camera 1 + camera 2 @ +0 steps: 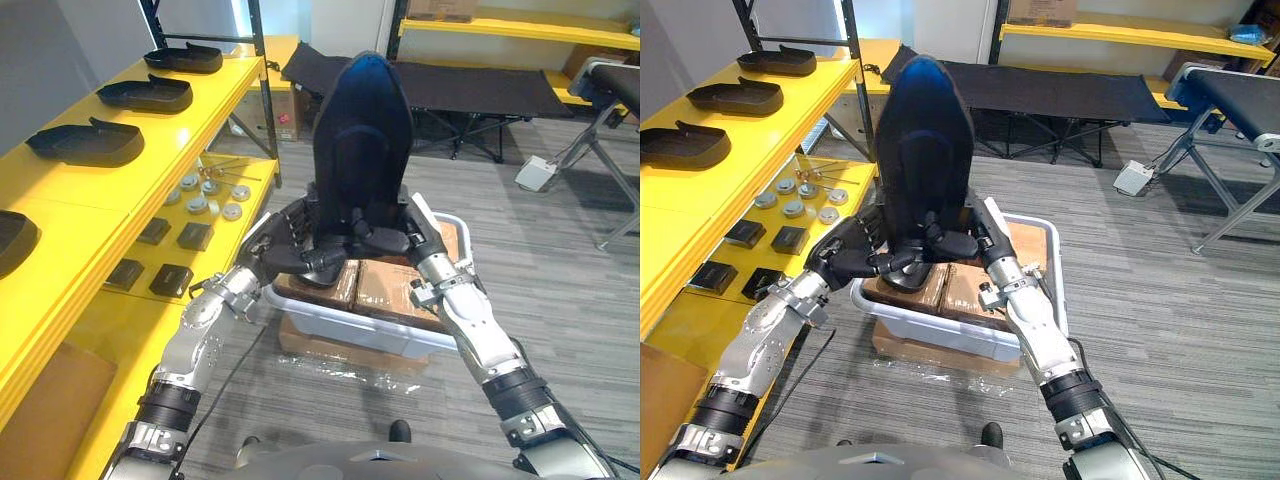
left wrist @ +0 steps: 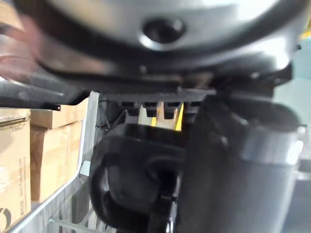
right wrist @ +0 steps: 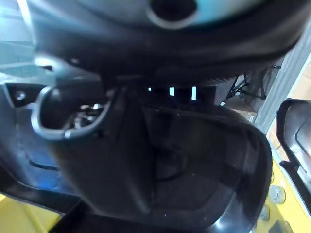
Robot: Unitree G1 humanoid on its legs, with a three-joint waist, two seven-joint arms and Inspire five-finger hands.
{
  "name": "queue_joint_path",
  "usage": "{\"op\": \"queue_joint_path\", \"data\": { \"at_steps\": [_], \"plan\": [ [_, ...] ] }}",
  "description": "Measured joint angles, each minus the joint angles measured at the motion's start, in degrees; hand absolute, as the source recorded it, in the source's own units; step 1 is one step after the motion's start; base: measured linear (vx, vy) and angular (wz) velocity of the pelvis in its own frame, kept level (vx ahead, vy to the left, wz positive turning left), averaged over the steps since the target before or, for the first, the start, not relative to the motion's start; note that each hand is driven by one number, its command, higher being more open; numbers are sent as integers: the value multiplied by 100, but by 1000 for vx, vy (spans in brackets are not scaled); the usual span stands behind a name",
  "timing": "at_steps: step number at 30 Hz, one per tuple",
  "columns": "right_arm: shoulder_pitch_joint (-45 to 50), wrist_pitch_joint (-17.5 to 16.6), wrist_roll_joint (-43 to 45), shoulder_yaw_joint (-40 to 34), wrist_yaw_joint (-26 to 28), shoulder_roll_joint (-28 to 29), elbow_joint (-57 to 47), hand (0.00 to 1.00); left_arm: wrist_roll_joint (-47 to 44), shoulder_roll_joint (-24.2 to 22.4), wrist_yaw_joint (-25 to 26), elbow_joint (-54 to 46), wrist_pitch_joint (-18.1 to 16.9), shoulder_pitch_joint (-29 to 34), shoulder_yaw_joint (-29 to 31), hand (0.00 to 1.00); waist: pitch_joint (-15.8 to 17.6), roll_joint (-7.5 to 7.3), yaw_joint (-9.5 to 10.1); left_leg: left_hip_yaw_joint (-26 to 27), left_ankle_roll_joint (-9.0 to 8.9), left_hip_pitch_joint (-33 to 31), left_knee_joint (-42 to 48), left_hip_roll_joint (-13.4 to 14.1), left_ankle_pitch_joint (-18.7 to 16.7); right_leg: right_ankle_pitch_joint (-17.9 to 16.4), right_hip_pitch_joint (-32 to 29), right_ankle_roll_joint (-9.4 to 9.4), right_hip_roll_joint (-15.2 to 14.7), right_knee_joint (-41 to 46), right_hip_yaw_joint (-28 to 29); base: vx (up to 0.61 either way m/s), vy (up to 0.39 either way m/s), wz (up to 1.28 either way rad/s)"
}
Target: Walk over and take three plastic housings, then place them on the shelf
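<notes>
Black plastic housing [image 1: 360,140] stands upright above a white bin [image 1: 370,325], left hand [image 1: 285,245] open beside it and right hand [image 1: 412,232] curled round its base; being top-heavy, it could tip or slip when swung toward the yellow shelf [image 1: 95,195].

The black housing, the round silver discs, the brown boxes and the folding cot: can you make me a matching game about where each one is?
Things:
1. black housing
2. round silver discs
3. brown boxes
4. folding cot

Places:
A. inside the grey bin
B. standing on the floor at the back
C. held upright in the right hand
D. lying on the lower yellow shelf

Pairs: 1-C, 2-D, 3-A, 4-B
</notes>
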Motion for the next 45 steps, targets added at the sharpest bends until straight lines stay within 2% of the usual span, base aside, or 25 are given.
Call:
{"op": "queue_joint_path", "data": {
  "at_steps": [7, 8, 23, 30, 31, 37, 40, 45],
  "plan": [
    [2, 0, -5, 159, -1, 148, 7, 0, -232, -47, 304, -13, -127, -16, -54, 100, 39, 56, 0, -45, 5, -6, 3, 2, 5, 0, 30, -1, 0, -1, -46, -11, 1, 3],
    [1, 0, -5, 203, 0, 152, 26, 0, -233, -82, 355, -20, -148, -23, -54, 0, 40, 54, 4, -46, 5, -5, 3, 2, 6, 0, 33, -1, 0, -1, -47, 0, 0, 0],
    [11, -7, -11, 339, 22, 413, 66, 0, -657, -434, 924, -75, -379, -77, 132, 0, 99, -43, 8, -56, 15, -11, 2, 2, 11, 0, 35, -1, 0, 0, -60, 0, 0, 0],
    [14, -123, -8, 352, -20, 633, 67, 0, -1043, -597, 943, -74, -385, -68, 208, 0, 108, -60, 12, -72, 17, -15, 3, 2, 12, 0, 45, 0, -1, 0, -73, 0, 0, 0],
    [15, -160, -9, 352, -22, 634, 67, 100, -1108, -617, 942, -74, -385, -67, 196, 0, 109, -62, 13, -74, 19, -16, 3, 2, 13, 0, 46, -1, -1, 0, -75, 0, 0, 0],
    [31, -279, -7, 321, -22, 638, 67, 100, -1266, -762, 942, -75, -396, -62, 235, 0, 108, -71, 3, -77, 28, -11, -10, 1, 21, -2, 47, -3, -2, 0, -85, 0, 0, 0],
    [48, -277, -7, 312, 10, 647, 67, 100, -1232, -932, 1060, -131, -508, -38, 217, 0, 108, -70, 5, -76, 3, -9, -14, 1, 35, -4, 45, -6, -1, 1, -88, 0, 0, 0],
    [85, -204, -19, 299, -66, 651, 67, 100, -293, -1069, 1764, -443, -792, 55, 184, 0, 107, -70, -3, -73, 0, -5, -22, 0, 37, -6, 44, -10, -1, 1, -90, 0, 0, 0]
  ]
}}
